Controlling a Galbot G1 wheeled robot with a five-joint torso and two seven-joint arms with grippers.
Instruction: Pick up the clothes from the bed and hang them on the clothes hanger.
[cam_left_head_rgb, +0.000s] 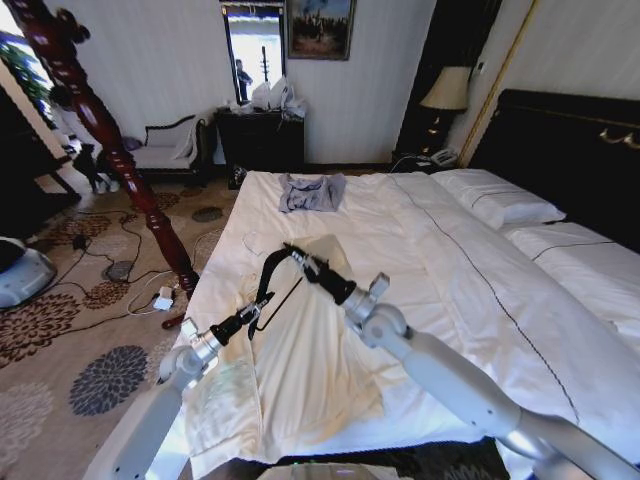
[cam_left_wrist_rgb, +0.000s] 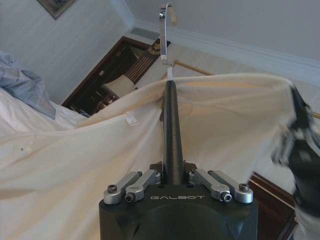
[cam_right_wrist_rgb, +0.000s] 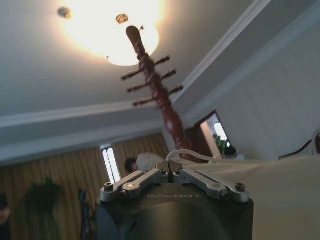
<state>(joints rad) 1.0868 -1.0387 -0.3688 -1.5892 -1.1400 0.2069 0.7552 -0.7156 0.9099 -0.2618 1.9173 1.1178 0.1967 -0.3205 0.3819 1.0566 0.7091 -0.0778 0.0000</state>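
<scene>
- Now the left gripper (cam_left_head_rgb: 263, 303) has its fingers clamped on the hanger (cam_left_head_rgb: 272, 275).
- Right gripper (cam_left_head_rgb: 298, 254) pinches the top (cam_left_head_rgb: 320, 350); a slack hold could drop it onto the bed (cam_left_head_rgb: 480, 300).

Cream clothes (cam_left_head_rgb: 300, 370) draped over black clothes hanger (cam_left_head_rgb: 272, 275), above the white bed (cam_left_head_rgb: 480, 290) before us.

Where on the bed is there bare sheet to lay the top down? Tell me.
Bare sheet on the bed lies between the grey-blue garment and the pillows, running down the right half. The near-left part is crowded: the clothes, the clothes hanger, left gripper and right gripper.
</scene>
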